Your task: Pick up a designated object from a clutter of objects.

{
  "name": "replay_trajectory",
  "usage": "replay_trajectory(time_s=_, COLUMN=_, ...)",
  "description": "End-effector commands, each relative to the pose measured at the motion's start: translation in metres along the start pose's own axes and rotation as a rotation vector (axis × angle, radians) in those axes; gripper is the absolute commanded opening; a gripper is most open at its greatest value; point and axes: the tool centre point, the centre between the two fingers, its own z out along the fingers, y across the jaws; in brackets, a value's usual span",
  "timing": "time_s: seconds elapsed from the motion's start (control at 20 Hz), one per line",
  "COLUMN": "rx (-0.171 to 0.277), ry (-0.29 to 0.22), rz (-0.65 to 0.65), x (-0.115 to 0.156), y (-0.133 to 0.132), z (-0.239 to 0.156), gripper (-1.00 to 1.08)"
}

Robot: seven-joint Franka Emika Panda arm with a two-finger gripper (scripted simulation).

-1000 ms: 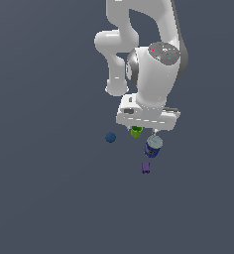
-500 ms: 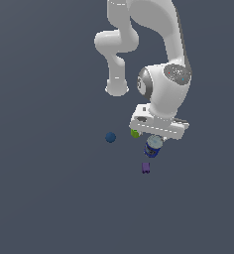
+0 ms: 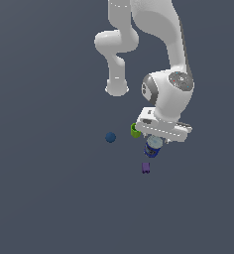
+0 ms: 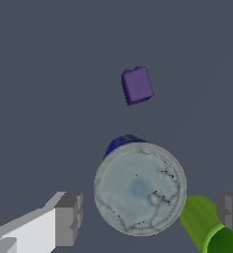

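Observation:
The blue can with a silver-grey lid stands upright under my hand, between the green cup and the purple block. In the wrist view the can's lid fills the space between my two fingers. My gripper is open and straddles the can, also shown in the wrist view. One finger stands a small gap off the can. The green cup lies between the can and the other finger. The jaws are not closed on the can.
A dark-blue ball lies apart, toward the exterior view's left of the cup. The purple block lies beyond the can in the wrist view. The floor is plain dark grey.
The arm has swung toward the exterior view's right and lowered, bringing the hand down over the blue can. The objects have not moved.

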Motion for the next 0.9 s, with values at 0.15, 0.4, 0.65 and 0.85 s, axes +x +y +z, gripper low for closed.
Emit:
replay_trajectory(time_s=0.15, rx=0.001, ry=0.0, rz=0.004, x=-0.001, y=-0.001, z=0.002, gripper=1.0)
replay_trajectory(time_s=0.4, rx=0.001, ry=0.0, rz=0.004, x=-0.001, y=-0.001, z=0.014, gripper=1.0)
replay_trajectory(time_s=0.65, rx=0.001, ry=0.0, rz=0.006, x=-0.002, y=-0.001, z=0.038, gripper=1.0)
replay_trajectory(time_s=0.85, rx=0.001, ry=0.001, rz=0.006, x=-0.002, y=-0.002, z=0.05, gripper=1.0)
